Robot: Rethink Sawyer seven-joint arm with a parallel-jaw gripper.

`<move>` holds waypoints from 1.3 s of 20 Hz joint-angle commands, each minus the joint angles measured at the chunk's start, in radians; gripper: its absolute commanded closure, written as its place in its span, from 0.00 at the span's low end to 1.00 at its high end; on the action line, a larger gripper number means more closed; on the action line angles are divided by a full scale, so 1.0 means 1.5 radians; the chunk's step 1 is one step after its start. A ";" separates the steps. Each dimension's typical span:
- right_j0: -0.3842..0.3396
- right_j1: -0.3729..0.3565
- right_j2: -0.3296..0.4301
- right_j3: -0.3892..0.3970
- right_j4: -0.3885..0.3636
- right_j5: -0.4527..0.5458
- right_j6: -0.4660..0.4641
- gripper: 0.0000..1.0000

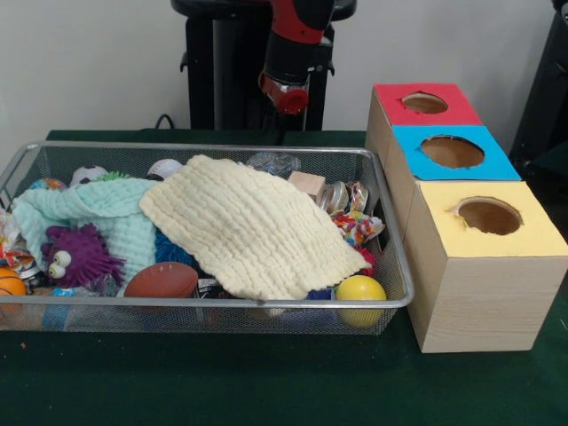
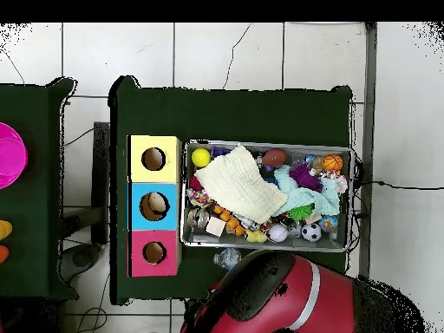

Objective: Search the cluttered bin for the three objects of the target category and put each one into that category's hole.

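The silver wire-mesh bin [image 1: 222,303] sits on the green table, full of toys; it also shows in the overhead view [image 2: 260,143]. A cream cloth [image 1: 248,226] lies over its middle and a mint cloth [image 1: 106,209] over its left part. Around them show a purple spiky toy [image 1: 75,256], a brown football [image 1: 161,280], a yellow ball [image 1: 360,293], an orange basketball [image 1: 9,284], a soccer ball [image 1: 87,175] and a wooden block [image 1: 307,184]. The arm hangs behind the bin's far rim. Its gripper [image 1: 280,133] is dark, above no toy, and its state does not show.
Three wooden boxes stand in a row right of the bin, each with a round hole on top: red [image 1: 395,98], blue [image 1: 413,155], yellow [image 1: 524,240]. In the overhead view a pale object shows inside the blue box's hole [image 2: 154,205]. A second table holds a pink round thing [image 2: 9,156].
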 commanded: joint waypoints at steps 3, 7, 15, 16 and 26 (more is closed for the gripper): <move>-0.001 0.259 0.076 -0.282 0.065 0.141 0.170 0.00; 0.002 0.271 0.078 -0.296 0.057 0.142 0.171 0.00; 0.013 0.274 0.075 -0.298 0.071 0.146 0.159 0.00; 0.015 0.268 0.074 -0.292 0.076 0.148 0.156 0.00; 0.049 0.202 0.058 -0.239 0.091 0.199 0.098 0.00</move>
